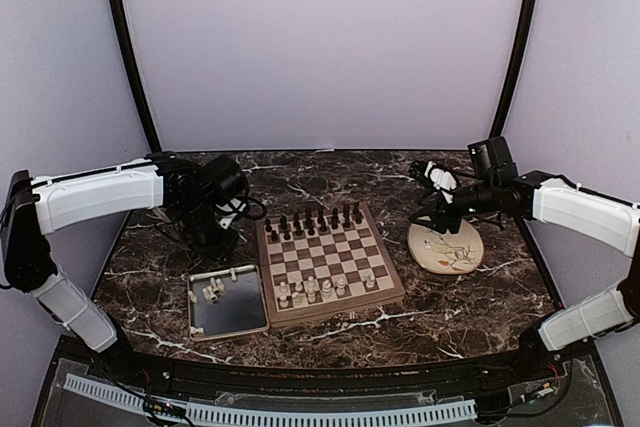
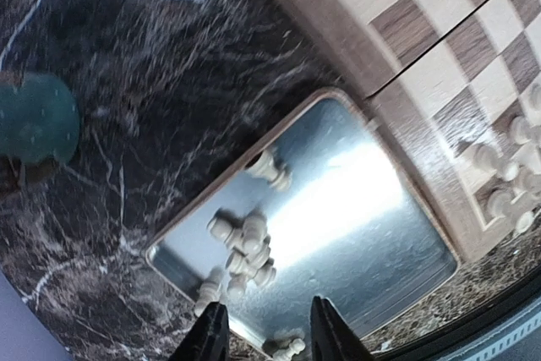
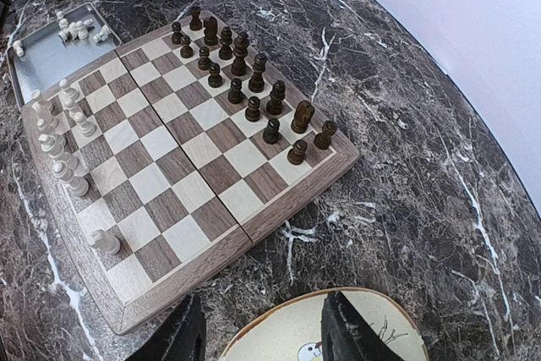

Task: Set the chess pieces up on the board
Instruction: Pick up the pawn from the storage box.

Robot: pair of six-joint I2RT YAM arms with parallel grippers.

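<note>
The wooden chessboard (image 1: pixel 328 262) lies mid-table. Dark brown pieces (image 1: pixel 312 220) stand in two rows along its far edge, also in the right wrist view (image 3: pixel 241 65). Several cream pieces (image 1: pixel 315 289) stand near its front edge. More cream pieces (image 2: pixel 241 247) lie loose in the grey metal tray (image 2: pixel 355 234) left of the board; the pile also shows in the top view (image 1: pixel 211 291). My left gripper (image 2: pixel 262 336) is open and empty above the tray's edge. My right gripper (image 3: pixel 264 336) is open and empty above the round plate (image 3: pixel 338 336).
A teal mug (image 2: pixel 35 117) stands on the marble behind the tray, under my left arm. The round floral plate (image 1: pixel 446 246) lies right of the board. Pale lavender walls close in the back and both sides.
</note>
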